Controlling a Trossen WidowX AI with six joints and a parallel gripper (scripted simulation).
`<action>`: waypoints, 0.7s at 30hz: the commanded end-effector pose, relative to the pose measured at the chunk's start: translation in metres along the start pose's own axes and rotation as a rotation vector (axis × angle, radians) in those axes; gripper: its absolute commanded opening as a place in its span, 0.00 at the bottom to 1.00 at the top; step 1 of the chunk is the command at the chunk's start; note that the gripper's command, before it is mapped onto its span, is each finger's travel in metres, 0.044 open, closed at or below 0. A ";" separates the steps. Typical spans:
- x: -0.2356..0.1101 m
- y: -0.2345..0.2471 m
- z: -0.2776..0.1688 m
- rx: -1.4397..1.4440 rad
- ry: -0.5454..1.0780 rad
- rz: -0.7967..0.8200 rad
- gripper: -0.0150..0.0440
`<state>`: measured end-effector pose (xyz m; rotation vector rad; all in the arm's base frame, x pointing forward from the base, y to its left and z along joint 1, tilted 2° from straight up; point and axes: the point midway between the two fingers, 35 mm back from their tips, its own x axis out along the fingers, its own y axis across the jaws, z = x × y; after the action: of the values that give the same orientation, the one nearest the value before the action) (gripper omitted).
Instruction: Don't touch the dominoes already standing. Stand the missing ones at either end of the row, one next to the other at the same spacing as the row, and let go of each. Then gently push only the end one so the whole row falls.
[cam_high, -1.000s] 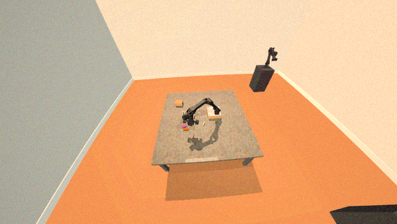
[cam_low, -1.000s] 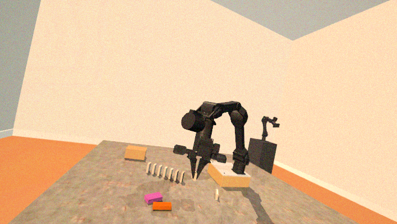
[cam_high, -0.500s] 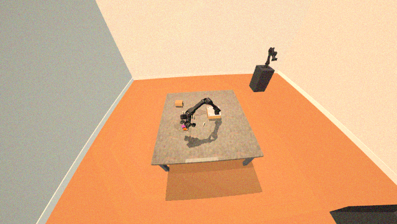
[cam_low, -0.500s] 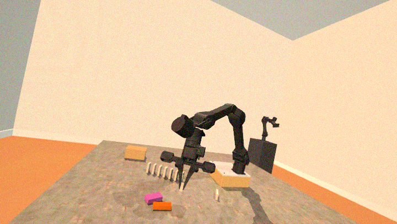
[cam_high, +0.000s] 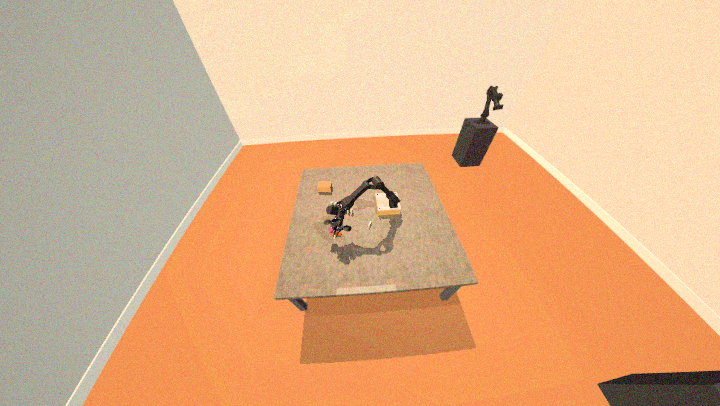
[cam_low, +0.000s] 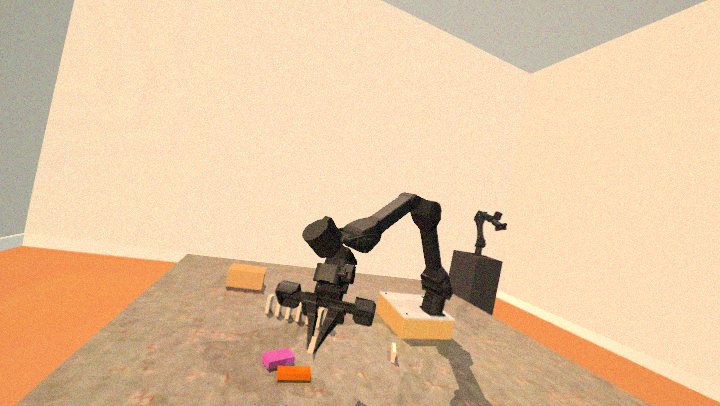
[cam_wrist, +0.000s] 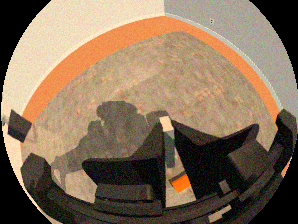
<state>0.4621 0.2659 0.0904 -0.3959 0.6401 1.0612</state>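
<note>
My gripper is shut on a cream domino, held nearly upright with its lower end well above the table. The row of standing cream dominoes is just behind the gripper and partly hidden by it. One more cream domino stands alone to the right, in front of the arm's base. The gripper hangs in front of the row's right end, above and behind a pink block and an orange block.
The arm's tan base box sits at the right. A tan block lies at the back left of the grey table. A black pedestal stands beyond the table.
</note>
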 end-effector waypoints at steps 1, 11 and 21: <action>0.002 -0.003 0.001 0.023 -0.071 0.009 0.29; -0.001 -0.009 0.002 0.053 -0.253 0.041 0.29; -0.012 -0.007 -0.002 0.057 -0.415 0.093 0.29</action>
<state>0.4671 0.2564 0.0963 -0.1211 0.3488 1.1495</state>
